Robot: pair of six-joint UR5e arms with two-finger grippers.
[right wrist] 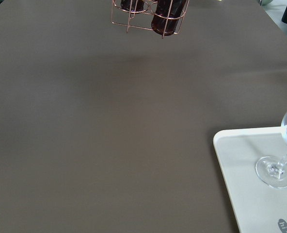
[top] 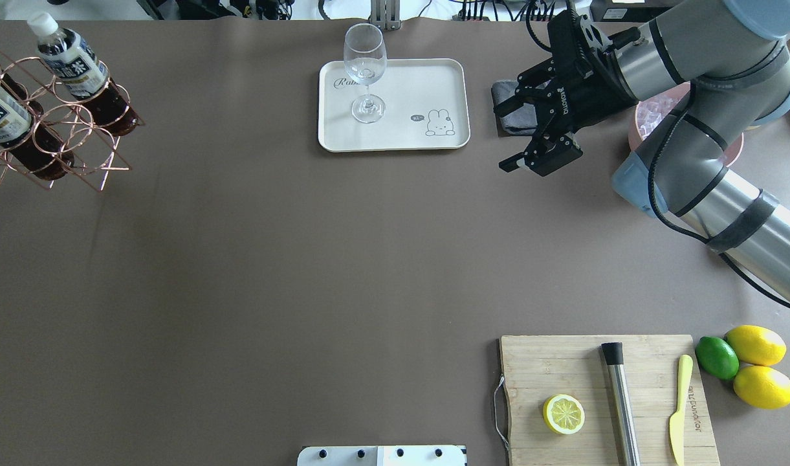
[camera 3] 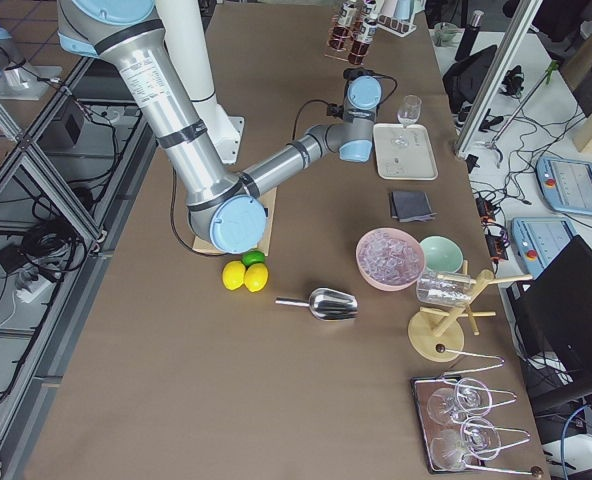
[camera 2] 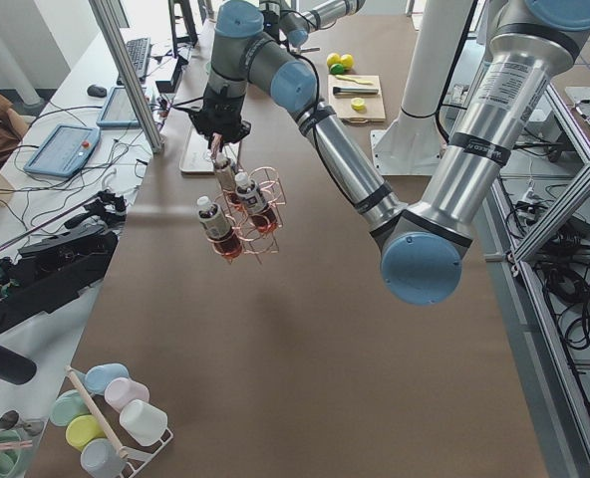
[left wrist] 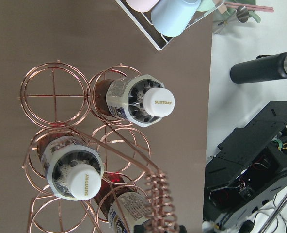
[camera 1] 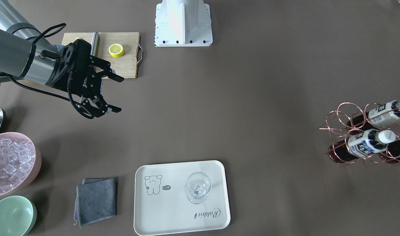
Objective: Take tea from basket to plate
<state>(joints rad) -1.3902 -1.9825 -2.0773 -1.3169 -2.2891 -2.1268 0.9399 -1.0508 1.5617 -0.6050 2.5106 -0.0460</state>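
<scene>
1. Front-facing view: one basket of six ring cells hangs at 3 o'clock above the surface, with three tea bottles leaning in it. The one plate lies at 6 o'clock and carries one wine glass. The right jaws, at 10 o'clock, are spread wide and hold nothing
2. Overhead view: the basket is at 10 o'clock and the plate at 12, well apart. The right jaws gape empty at 1 o'clock, near one grey cloth
3. Exterior left view: the left jaws are just above the bottles, closed on the basket's handle
4. Exterior right view: the basket is far off at 12 o'clock, too small to count from
5. Left wrist view: two white caps point upward, and the coiled handle crosses at 6 o'clock. The jaw tips just show at the bottom edge, gripping the handle. Each bottle is probably light, smooth and slightly squashy, so the neck just under the cap looks the firmest hold, drawn out along its lean so the wire does not snag
6. Right wrist view: the plate's corner is at 5 o'clock with the glass foot on it, and the basket is at 12
</scene>
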